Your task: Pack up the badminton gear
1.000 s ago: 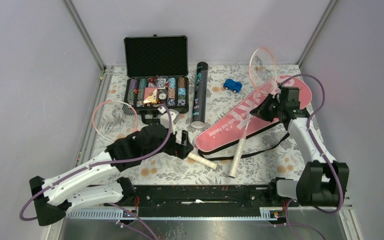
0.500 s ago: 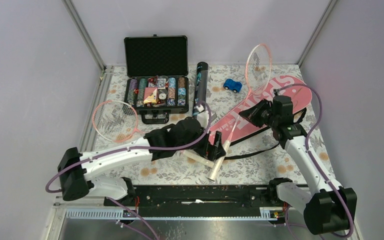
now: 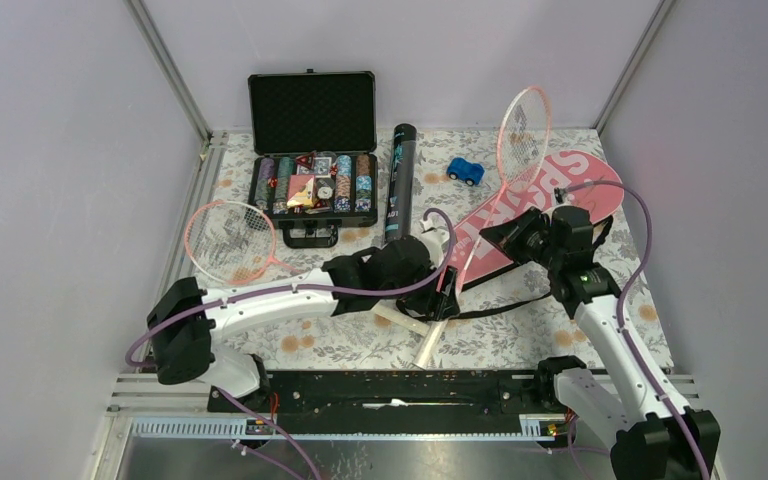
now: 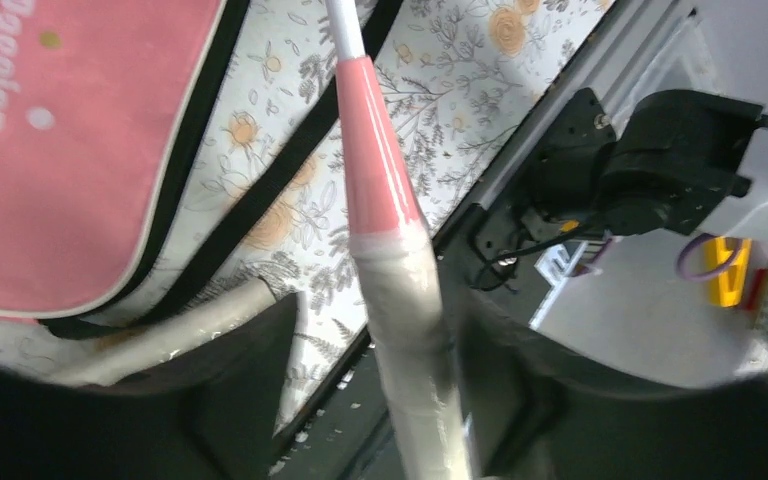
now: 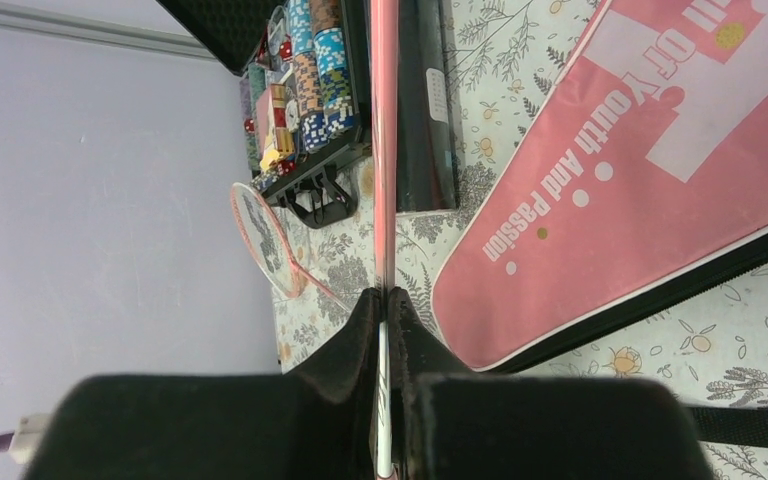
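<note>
Racket (image 5: 384, 150) shaft between right fingers (image 5: 352, 345)

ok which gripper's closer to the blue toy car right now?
Right. The right gripper pinches the shaft of the raised racket, just on the near side of the blue toy car. The left gripper is farther toward the near edge, straddling that racket's handle.

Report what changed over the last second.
The left claw swung right and now straddles the handle of the lifted racket, jaws open. The right claw, pinching that racket's shaft, shifted left, swinging the handle leftward. The other racket, chip case, tube and toy car stayed put.
</note>
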Robot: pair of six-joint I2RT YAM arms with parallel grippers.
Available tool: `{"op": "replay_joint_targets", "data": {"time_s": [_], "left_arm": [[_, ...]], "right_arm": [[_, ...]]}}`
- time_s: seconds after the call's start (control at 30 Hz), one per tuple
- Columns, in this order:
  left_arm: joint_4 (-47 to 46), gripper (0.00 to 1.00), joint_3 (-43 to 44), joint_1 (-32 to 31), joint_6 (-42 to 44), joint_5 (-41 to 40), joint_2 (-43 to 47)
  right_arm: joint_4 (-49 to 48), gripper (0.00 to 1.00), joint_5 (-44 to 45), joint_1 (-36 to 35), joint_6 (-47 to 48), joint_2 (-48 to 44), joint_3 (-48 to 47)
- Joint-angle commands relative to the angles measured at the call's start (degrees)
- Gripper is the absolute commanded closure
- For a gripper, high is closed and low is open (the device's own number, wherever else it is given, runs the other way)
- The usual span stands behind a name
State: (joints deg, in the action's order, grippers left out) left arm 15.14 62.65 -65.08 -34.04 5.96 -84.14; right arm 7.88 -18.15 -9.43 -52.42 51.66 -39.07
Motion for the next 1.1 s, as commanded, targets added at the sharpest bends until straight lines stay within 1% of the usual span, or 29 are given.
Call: {"op": "replay_joint_targets", "data": {"time_s": [0.0,0.07,0.17,0.23,0.3,0.33,0.4,0.5,0.6,0.7,0.77,0.9,1.0,1.07], "left_arm": [[-1.6,0.55,3.0,-0.2,-0.5,1.8,1.4],[-2.5,0.71,2.0,-0.2,-1.7,2.4,3.6],[-8.6,0.86,-2.4,-0.2,-5.4,4.2,8.3],[-11.6,0.92,-4.7,0.0,-8.0,4.8,11.2],[-13.2,0.96,-5.9,0.0,-9.8,5.2,13.5],[-13.8,1.0,-6.3,0.0,-10.7,5.7,14.5],[-15.6,1.0,-7.2,0.0,-12.7,6.7,16.1],[-20.9,1.0,-9.6,0.0,-16.7,8.5,17.9],[-27.0,1.0,-12.5,0.0,-21.4,10.0,19.4],[-29.3,1.0,-13.9,0.0,-23.8,9.5,20.7],[-29.2,1.0,-14.8,0.1,-24.7,7.8,21.9],[-32.0,1.0,-17.6,0.0,-27.4,4.8,24.3],[-33.0,1.0,-18.5,0.0,-28.3,4.1,25.2],[-33.0,1.0,-18.5,0.0,-28.5,3.9,25.3]], "right_arm": [[-3.8,1.0,-2.2,-0.4,-0.3,-3.2,0.4],[-5.6,0.91,-5.0,-0.4,1.6,-3.6,0.7],[-7.4,0.7,-9.0,-0.4,4.7,-5.0,1.0],[-8.3,0.52,-9.3,-0.4,5.5,-7.1,1.7],[-9.9,0.39,-9.1,-0.5,5.2,-9.6,3.0],[-10.8,0.34,-9.4,-0.4,4.4,-10.7,3.5],[-13.6,0.27,-11.3,-0.4,2.1,-12.1,4.4],[-18.4,0.27,-13.7,-0.5,-1.6,-13.5,5.4],[-20.4,0.3,-13.9,-0.4,-4.4,-14.7,5.9],[-21.2,0.39,-13.8,-0.4,-6.6,-15.6,6.2],[-22.3,0.42,-13.7,-0.4,-8.5,-16.3,7.0],[-23.2,0.35,-13.6,-0.4,-10.1,-17.4,8.0],[-22.6,0.34,-12.6,-0.5,-10.5,-18.6,8.0],[-22.5,0.35,-11.7,-0.5,-10.9,-19.3,8.2]]}}
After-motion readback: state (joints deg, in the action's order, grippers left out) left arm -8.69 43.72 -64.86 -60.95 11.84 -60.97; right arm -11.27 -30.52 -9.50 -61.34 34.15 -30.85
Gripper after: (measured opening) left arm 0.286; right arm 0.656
